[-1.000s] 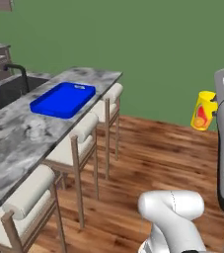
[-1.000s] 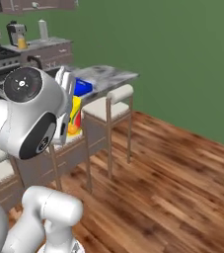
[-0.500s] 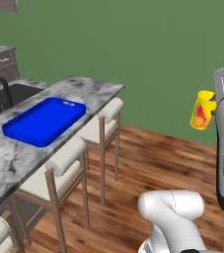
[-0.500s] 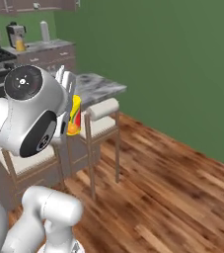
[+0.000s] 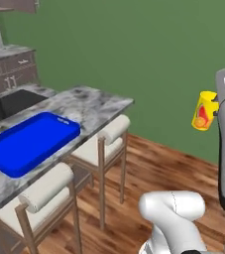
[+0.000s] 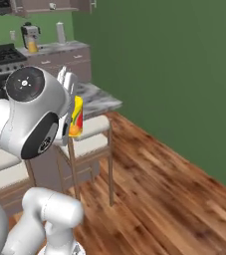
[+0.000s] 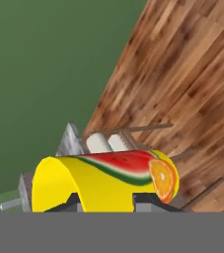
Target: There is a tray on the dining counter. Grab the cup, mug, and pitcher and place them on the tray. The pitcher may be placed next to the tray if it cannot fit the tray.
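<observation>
Left base view: small yellow handleless cup (image 5: 203, 110) w/ red-orange mark hangs in the air at right, against the white arm, well apart from the bright blue rectangular tray (image 5: 28, 142). Tray lies on the grey-white marbled dining counter (image 5: 95, 105), near its front edge.

Right base view: cup (image 6: 76, 116) upright beside the arm's big joint, above a cushioned stool (image 6: 88, 135).

Hand view: gripper (image 7: 106, 202) pinches the cup (image 7: 108, 180) between both dark tips; cup lies crosswise just above them.
</observation>
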